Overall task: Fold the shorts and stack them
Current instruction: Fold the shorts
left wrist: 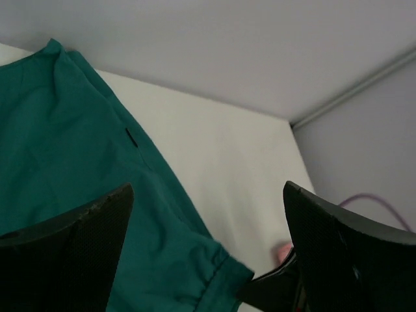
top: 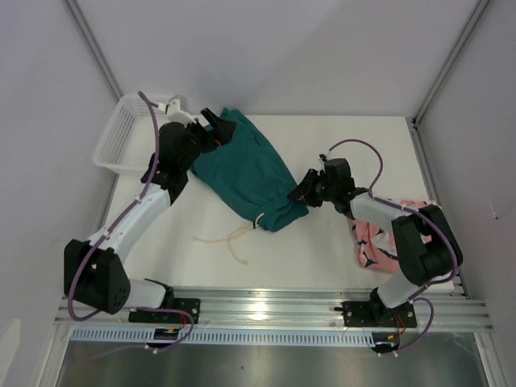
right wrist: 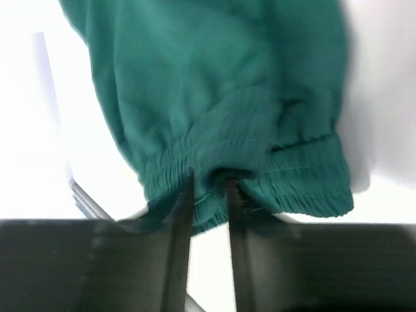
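The right hand (top: pixel 300 193) is pinching the waistband (right wrist: pixel 260 175) of the teal shorts (top: pixel 246 173), mid-frame. The left hand (top: pixel 218 127) is hanging wide open over their upper left end and should be grabbing it before folding.

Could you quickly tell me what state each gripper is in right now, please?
Left gripper: open, over the teal shorts, holding nothing.
Right gripper: closed on the teal shorts' waistband.

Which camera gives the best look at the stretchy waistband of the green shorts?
The right wrist view: the gathered waistband of the green shorts shows close up, nipped by the right pincer. The top view shows it small, beside the pincer; the left wrist view catches only a puckered corner at its bottom edge.
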